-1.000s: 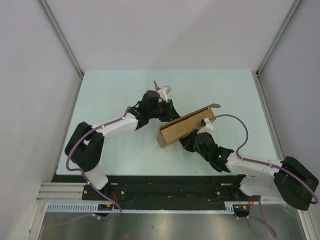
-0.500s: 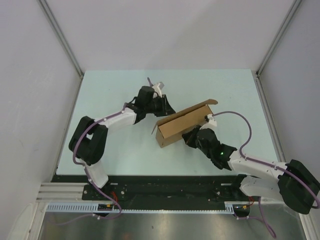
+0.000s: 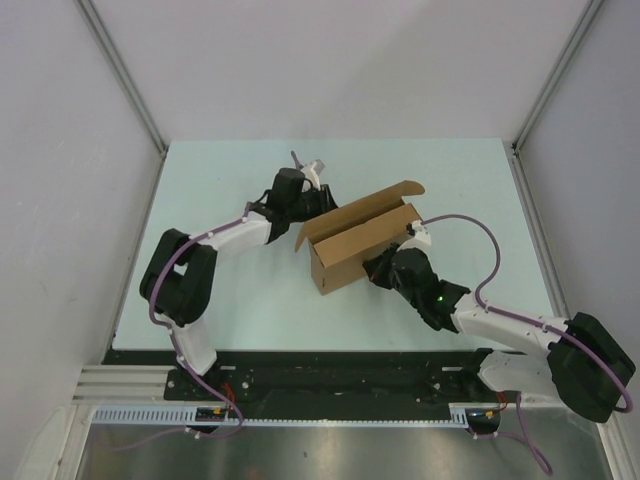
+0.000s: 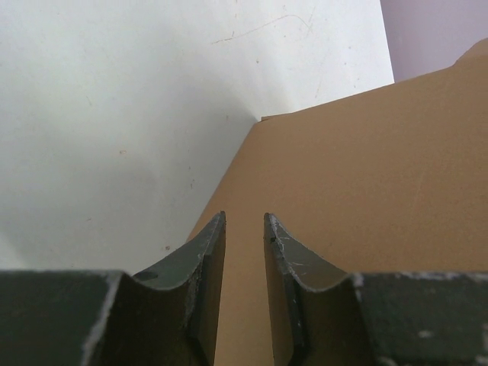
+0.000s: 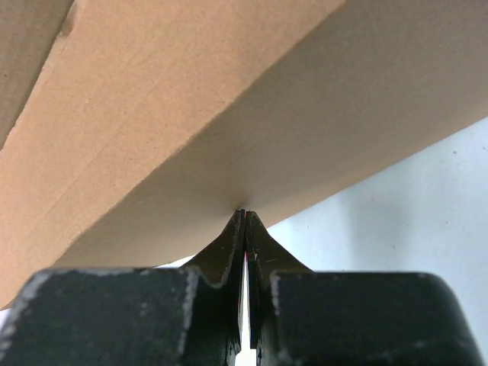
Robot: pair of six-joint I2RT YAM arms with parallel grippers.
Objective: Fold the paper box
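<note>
The paper box (image 3: pixel 352 243) is brown cardboard, standing mid-table as a squared-up sleeve with its top open and a flap (image 3: pixel 405 189) sticking up at the far right end. My left gripper (image 3: pixel 316 203) sits at the box's far left corner. In the left wrist view its fingers (image 4: pixel 244 218) stand a narrow gap apart, with nothing between them and a flat cardboard panel (image 4: pixel 366 191) just beyond. My right gripper (image 3: pixel 384 266) is shut. Its tips (image 5: pixel 244 211) press against the box's near side wall (image 5: pixel 191 114).
The pale green table (image 3: pixel 220 180) is walled by white panels on the left, back and right. A purple cable (image 3: pixel 470 225) loops from the right arm beside the box's right end. Both arm bases stand at the near edge.
The box has opened from a flattened slanted shape into a squarer sleeve and shifted a little left. My left gripper drew back toward the far left; my right gripper followed the near wall.
</note>
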